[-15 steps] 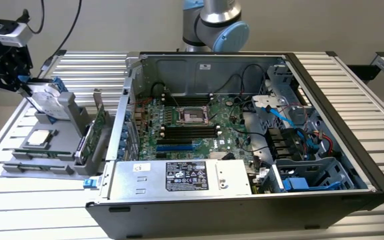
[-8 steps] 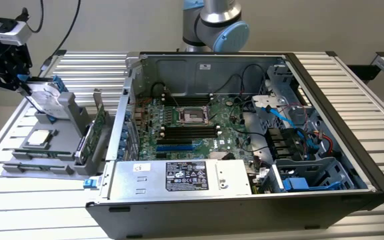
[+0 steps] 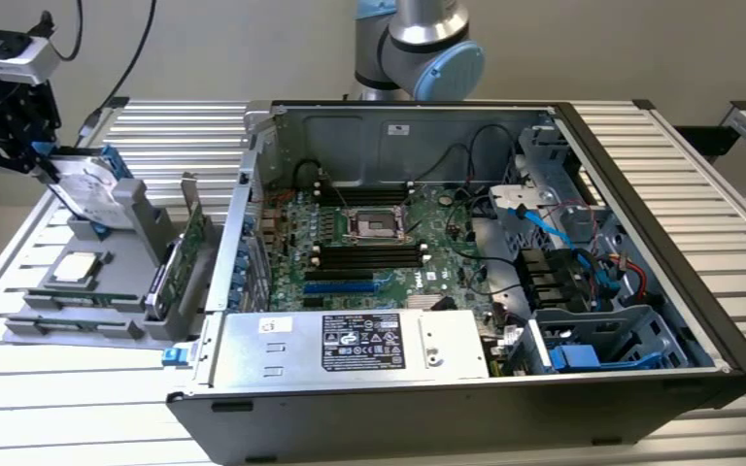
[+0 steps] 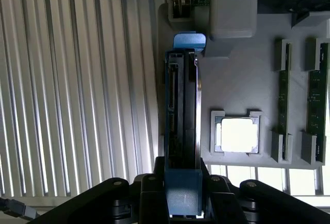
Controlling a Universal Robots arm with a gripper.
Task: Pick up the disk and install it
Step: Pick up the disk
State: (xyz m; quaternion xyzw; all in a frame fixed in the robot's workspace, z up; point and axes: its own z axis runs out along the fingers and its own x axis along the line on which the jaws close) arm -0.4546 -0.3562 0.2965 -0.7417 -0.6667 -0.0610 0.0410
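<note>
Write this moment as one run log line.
pincer: opening around disk | disk: on edge at gray holder | install: not done

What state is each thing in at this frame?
Silver hard drive in blue carrier: on edge at the grey tray, being let go at its end.
Gripper: opening around the drive's carrier.
Black computer case: on its side, open.
Square silver CPU chip: flat in a tray recess.
Green memory sticks: on edge in tray slots.
</note>
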